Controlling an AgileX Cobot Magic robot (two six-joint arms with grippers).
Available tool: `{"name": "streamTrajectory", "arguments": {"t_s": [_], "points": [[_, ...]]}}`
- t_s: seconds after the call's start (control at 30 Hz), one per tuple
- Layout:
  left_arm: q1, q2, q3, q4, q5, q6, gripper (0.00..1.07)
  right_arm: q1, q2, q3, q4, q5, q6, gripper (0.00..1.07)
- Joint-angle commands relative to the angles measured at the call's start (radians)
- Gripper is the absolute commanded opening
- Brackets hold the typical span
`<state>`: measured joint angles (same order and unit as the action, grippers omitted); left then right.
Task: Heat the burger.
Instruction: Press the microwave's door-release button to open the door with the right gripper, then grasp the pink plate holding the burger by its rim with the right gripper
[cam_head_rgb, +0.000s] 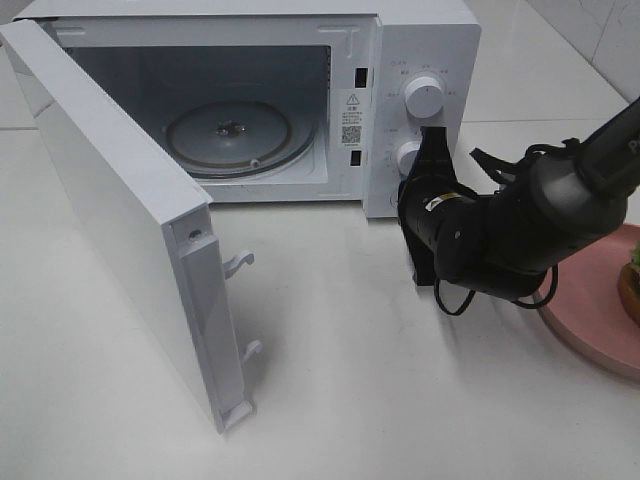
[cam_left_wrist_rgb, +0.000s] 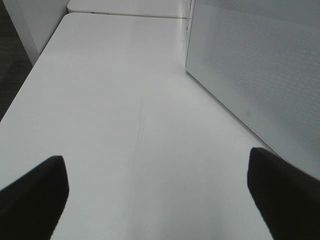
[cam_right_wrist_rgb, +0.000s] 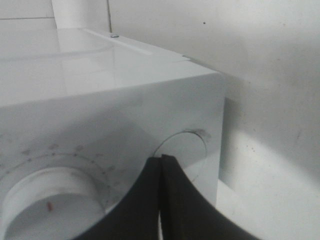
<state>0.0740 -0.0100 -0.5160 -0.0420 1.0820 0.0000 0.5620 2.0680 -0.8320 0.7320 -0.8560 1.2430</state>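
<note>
Only a sliver of the burger (cam_head_rgb: 631, 285) shows at the right edge of the exterior view, green and brown, on a pink plate (cam_head_rgb: 590, 320). The white microwave (cam_head_rgb: 420, 40) stands at the back with its door (cam_head_rgb: 110, 200) swung wide open and a bare glass turntable (cam_head_rgb: 230, 135) inside. My right gripper (cam_head_rgb: 432, 135) is shut with nothing in it, its tips at the control panel beside the lower knob (cam_head_rgb: 408, 155). The right wrist view shows the closed fingertips (cam_right_wrist_rgb: 160, 165) against the panel near a knob (cam_right_wrist_rgb: 50, 200). My left gripper (cam_left_wrist_rgb: 156, 162) hangs open over bare table, outside the exterior view.
The open door juts toward the front left of the table (cam_head_rgb: 350, 380). In the left wrist view a dotted white microwave panel (cam_left_wrist_rgb: 260, 65) rises beside the left gripper. The right arm (cam_head_rgb: 520, 230) lies between the microwave front and the plate.
</note>
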Motion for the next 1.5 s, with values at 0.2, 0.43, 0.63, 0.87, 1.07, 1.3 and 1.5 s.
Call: {"name": "streamTrajectory", "arguments": {"t_s": [0.2, 0.43, 0.63, 0.87, 1.07, 1.3, 1.5], "points": [[0.003, -0.020, 0.001, -0.008, -0.013, 0.000, 0.90, 0.000, -0.097, 0.048, -0.018, 0.134, -0.145, 0.00], [0.003, -0.020, 0.001, -0.008, -0.013, 0.000, 0.90, -0.003, -0.201, 0.092, -0.019, 0.291, -0.401, 0.00], [0.003, -0.020, 0.001, -0.008, -0.013, 0.000, 0.90, -0.003, -0.278, 0.095, -0.022, 0.448, -0.656, 0.00], [0.003, -0.020, 0.001, -0.008, -0.013, 0.000, 0.90, -0.003, -0.370, 0.095, -0.066, 0.789, -1.031, 0.01], [0.003, -0.020, 0.001, -0.008, -0.013, 0.000, 0.90, -0.003, -0.431, 0.094, -0.247, 1.041, -1.122, 0.03], [0.003, -0.020, 0.001, -0.008, -0.013, 0.000, 0.90, -0.003, -0.506, 0.094, -0.455, 1.200, -1.122, 0.04], [0.003, -0.020, 0.001, -0.008, -0.013, 0.000, 0.90, -0.034, -0.588, 0.085, -0.568, 1.360, -1.122, 0.06]]}}
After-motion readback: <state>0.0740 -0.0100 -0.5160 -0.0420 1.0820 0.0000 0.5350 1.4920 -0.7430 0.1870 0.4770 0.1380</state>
